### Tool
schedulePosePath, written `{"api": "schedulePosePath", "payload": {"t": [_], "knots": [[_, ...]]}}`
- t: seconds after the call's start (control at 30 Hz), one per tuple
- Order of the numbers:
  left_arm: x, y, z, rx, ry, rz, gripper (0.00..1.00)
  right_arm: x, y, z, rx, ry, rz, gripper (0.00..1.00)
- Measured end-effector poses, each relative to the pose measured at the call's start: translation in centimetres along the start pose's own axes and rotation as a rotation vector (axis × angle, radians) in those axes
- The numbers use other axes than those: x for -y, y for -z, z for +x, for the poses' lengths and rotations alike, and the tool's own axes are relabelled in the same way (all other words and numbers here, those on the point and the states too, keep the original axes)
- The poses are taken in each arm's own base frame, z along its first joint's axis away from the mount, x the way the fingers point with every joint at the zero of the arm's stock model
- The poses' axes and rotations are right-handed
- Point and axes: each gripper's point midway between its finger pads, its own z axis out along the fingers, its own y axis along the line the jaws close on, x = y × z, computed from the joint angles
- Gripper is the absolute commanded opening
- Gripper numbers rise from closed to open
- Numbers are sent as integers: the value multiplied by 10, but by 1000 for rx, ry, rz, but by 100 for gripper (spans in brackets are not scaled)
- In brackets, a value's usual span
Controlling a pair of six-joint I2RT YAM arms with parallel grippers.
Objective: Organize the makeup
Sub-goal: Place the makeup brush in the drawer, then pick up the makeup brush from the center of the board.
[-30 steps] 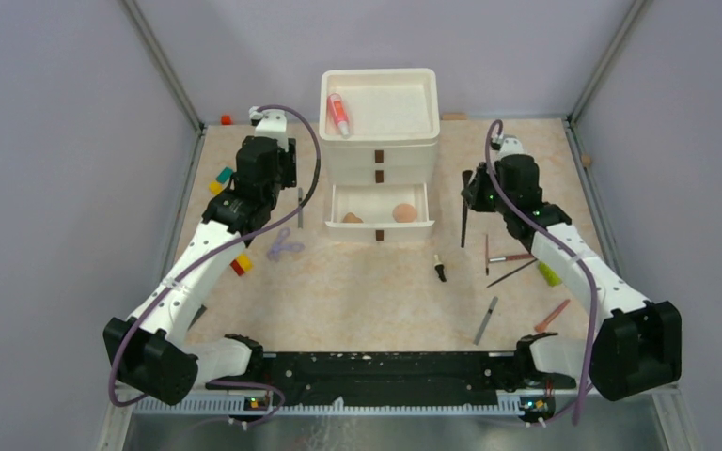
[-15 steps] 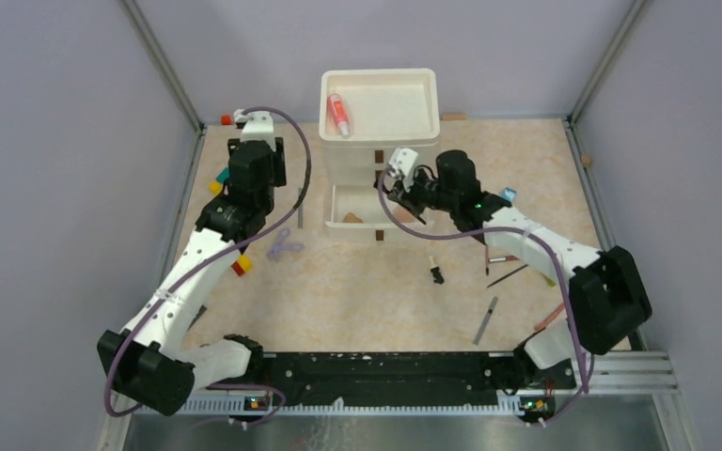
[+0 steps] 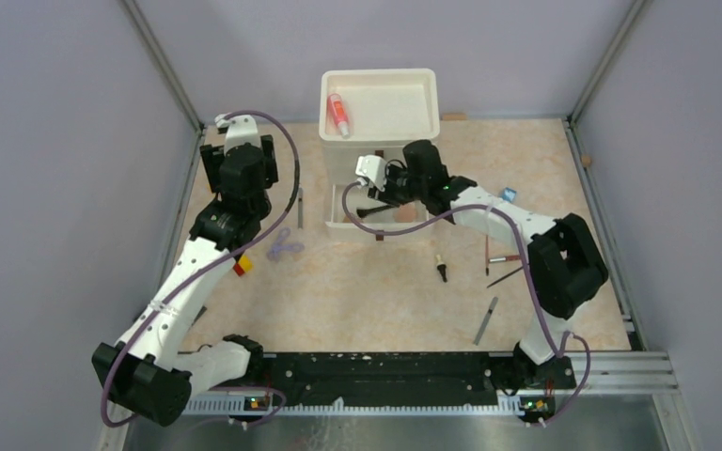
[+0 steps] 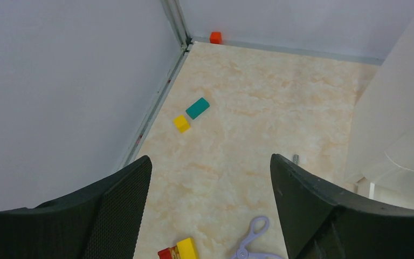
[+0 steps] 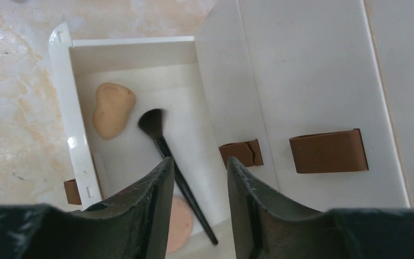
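Now lying in the open drawer: one black brush

Right gripper (image 5: 199, 167) hovers with its fingers apart above the white plastic bottom drawer (image 5: 78, 145), pinching nothing; inside lie three things: a slanted, soft-bristled black brush (image 5: 153, 124), a matte teardrop-shaped peach sponge (image 5: 113, 108) and a round peach sponge (image 5: 182, 221), partly hidden by a finger; left gripper (image 4: 210, 162) gapes wide and empty over the marbled beige surface (image 4: 237, 97), near a teal block (image 4: 197, 108), a yellow block (image 4: 181, 123) and lilac scissors (image 4: 253, 243).

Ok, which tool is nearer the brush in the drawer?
Right. The right tool sits directly above the brush in the open drawer; the left tool hangs over the table, well to the drawer's left.
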Motion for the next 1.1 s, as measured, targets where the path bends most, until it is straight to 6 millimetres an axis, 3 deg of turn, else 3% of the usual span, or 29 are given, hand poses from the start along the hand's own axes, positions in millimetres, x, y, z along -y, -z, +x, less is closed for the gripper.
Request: {"api": "schedulePosePath", "payload": {"t": [0.2, 0.3, 0.57, 0.67, 0.8, 0.9, 0.97, 1.1], "knots": [[-3, -1, -1, 2, 3, -13, 87, 12, 0, -4, 11, -84, 83, 45], [0, -1, 0, 3, 4, 1, 87, 22, 11, -4, 4, -209, 185, 48], [7, -2, 1, -1, 1, 36, 89, 61, 102, -1, -18, -701, 601, 59], [9, -2, 1, -2, 1, 47, 91, 60, 139, 25, -47, -884, 712, 83], [10, -1, 1, -2, 0, 58, 91, 53, 189, 95, -123, -1181, 883, 88], [12, -3, 3, -8, -7, 62, 92, 30, 219, 148, -205, -1352, 980, 89], [14, -4, 5, -15, -13, 69, 92, 13, 226, 168, -269, -1408, 995, 89], [18, -5, 8, -22, -18, 83, 98, -12, 217, 189, -389, -1460, 958, 84]]}}
